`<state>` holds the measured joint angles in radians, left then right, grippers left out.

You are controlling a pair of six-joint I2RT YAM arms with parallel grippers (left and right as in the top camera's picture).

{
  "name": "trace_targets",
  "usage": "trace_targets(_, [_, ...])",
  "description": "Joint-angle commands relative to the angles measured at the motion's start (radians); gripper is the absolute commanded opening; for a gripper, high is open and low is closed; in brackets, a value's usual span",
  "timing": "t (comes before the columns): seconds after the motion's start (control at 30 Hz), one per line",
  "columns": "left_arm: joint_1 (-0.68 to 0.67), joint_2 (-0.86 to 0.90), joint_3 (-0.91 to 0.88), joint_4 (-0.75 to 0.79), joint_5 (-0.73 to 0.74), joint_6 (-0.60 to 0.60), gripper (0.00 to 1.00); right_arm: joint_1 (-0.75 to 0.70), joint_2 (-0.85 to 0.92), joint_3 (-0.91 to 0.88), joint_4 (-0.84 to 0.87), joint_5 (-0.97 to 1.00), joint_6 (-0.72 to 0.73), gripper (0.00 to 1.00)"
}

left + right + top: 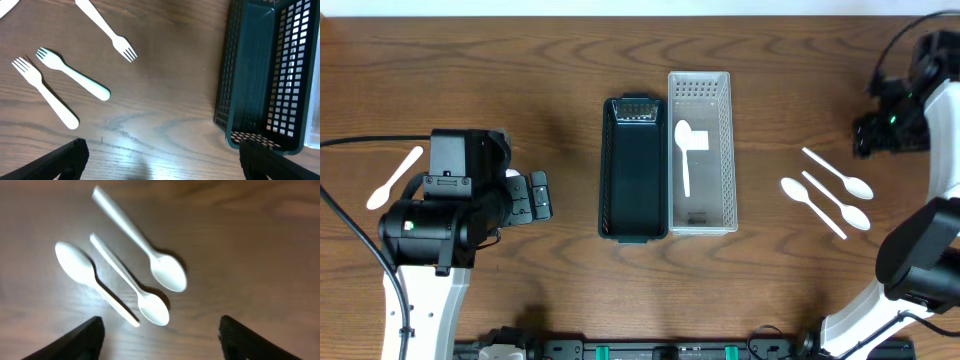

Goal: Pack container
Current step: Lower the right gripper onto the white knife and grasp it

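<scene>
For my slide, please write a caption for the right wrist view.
Open right gripper hovers above three white plastic spoons on a brown wooden table.

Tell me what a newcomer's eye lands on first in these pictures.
Two narrow baskets stand side by side in the middle: an empty dark basket and a white basket with one white spoon lying inside. To the right lie three loose spoons, and the left wrist view shows three forks lying left of the dark basket.

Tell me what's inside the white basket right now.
One white spoon lies lengthwise in the white basket, bowl toward the far end. Nothing covers it; a pale patch at the near end is unclear.
</scene>
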<state>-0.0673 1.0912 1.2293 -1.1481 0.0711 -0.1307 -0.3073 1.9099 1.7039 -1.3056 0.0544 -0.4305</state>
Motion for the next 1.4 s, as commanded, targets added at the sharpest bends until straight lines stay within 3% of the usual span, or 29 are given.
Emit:
trace_targets(0.0, [-0.002, -0.001, 0.014, -0.002, -0.012, -0.002, 0.98, 0.005, -0.010, -0.104, 0.063, -0.025, -0.218, 0.75])
trace_targets(0.4, [-0.002, -0.001, 0.014, 0.000, -0.012, -0.001, 0.98, 0.006, -0.010, -0.379, 0.348, -0.037, -0.319, 0.76])
trace_targets(1.0, [-0.002, -0.001, 0.014, 0.001, -0.012, -0.002, 0.98, 0.007, -0.005, -0.389, 0.470, -0.066, -0.438, 0.74])
trace_targets(1.37, [-0.002, -0.001, 0.014, 0.001, -0.012, -0.002, 0.98, 0.007, 0.106, -0.389, 0.477, -0.088, -0.439, 0.69])
